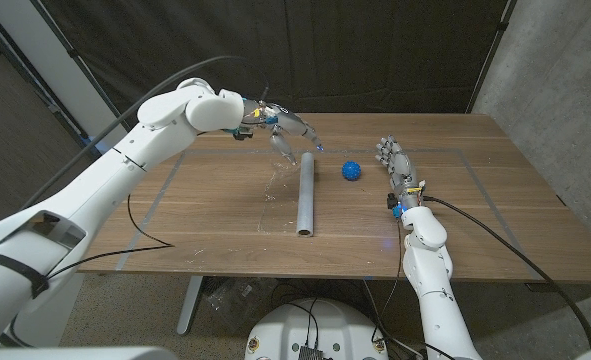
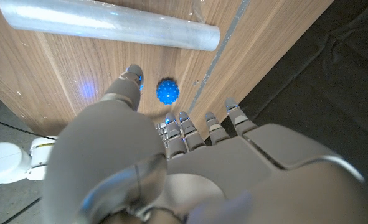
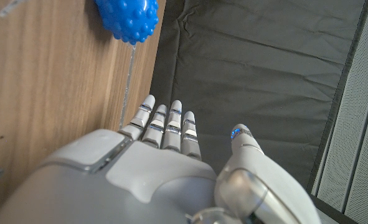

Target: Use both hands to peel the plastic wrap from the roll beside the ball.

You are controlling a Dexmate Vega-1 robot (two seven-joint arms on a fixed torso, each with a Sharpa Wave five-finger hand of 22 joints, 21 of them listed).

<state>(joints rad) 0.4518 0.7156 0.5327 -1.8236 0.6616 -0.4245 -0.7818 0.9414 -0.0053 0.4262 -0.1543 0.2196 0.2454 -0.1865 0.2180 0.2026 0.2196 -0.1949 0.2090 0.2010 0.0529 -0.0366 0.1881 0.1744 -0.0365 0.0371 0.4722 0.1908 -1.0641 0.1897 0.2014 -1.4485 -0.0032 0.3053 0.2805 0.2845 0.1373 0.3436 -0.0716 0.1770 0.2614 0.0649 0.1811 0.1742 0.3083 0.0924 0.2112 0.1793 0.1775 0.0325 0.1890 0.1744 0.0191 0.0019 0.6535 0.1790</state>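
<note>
The worry from here is the loose film. A crinkled flap of clear plastic wrap [image 1: 278, 181] seems to trail off the left side of the long grey roll of plastic wrap [image 1: 305, 195], which lies lengthways at the centre of the head view on the wooden table [image 1: 205, 235]. Nothing pins that roll down. If the left hand [image 1: 287, 132] pulls on the film alone, I'd expect the roll to skid or spin toward it, or knock the small knobbly blue ball [image 1: 351, 170] lying just to the right of the roll's far end. Thin film could also tear or cling back on itself.

The left arm reaches in from the lower left of the frame, and its hand hangs above the roll's far end, upper centre, fingers angled down. From the head view I cannot tell whether it pinches the film; the left wrist view shows fingers spread with nothing plainly between them.

The right hand [image 1: 397, 165] sits right of centre, near the ball but apart from it, fingers extended toward the table's far edge, holding nothing, well short of the roll it should steady.
</note>
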